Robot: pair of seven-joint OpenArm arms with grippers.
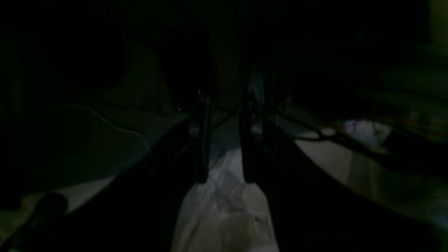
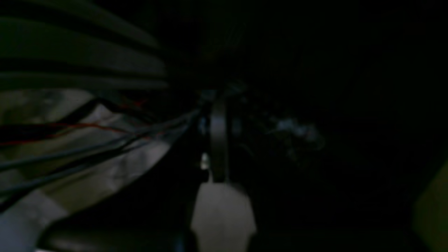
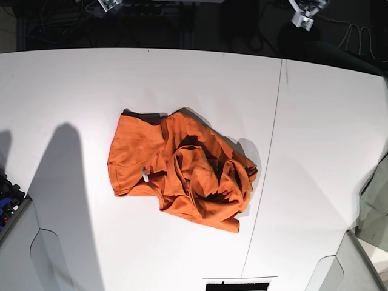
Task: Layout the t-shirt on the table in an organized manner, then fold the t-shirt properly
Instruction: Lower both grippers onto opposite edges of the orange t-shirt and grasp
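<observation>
both sets of jaws are the question straight away, and neither wrist view answers it cleanly. the left gripper (image 1: 224, 154) shows two dark fingers standing apart with pale background between them and nothing caught there, so the jaws look parted and empty, though the picture is very dim. the right gripper (image 2: 218, 154) is murkier: one dark upright finger against a pale patch, and i cannot tell whether those jaws are parted or closed. no orange shows in either wrist view, so neither is on cloth.

take the t-shirt (image 3: 182, 170) as the landmark. it lies crumpled on the table (image 3: 73, 79), just left of the thin dark seam (image 3: 270, 163), its right edge nearly reaching it. the left part lies fairly flat, with a small white tag (image 3: 145, 176) showing; the right part is bunched into folds with a twisted loop of fabric on top. that heap reads as a dropped start, so laying out has not begun and folding is far off.

neither arm appears over the shirt in the base view; only small pieces of them show at the top edge, beyond the table's far edge. a grey-green cloth (image 3: 374, 206) sits far right of the shirt, at the table's edge. my guess: the arms are parked clear, wrists aimed off the tabletop.
</observation>
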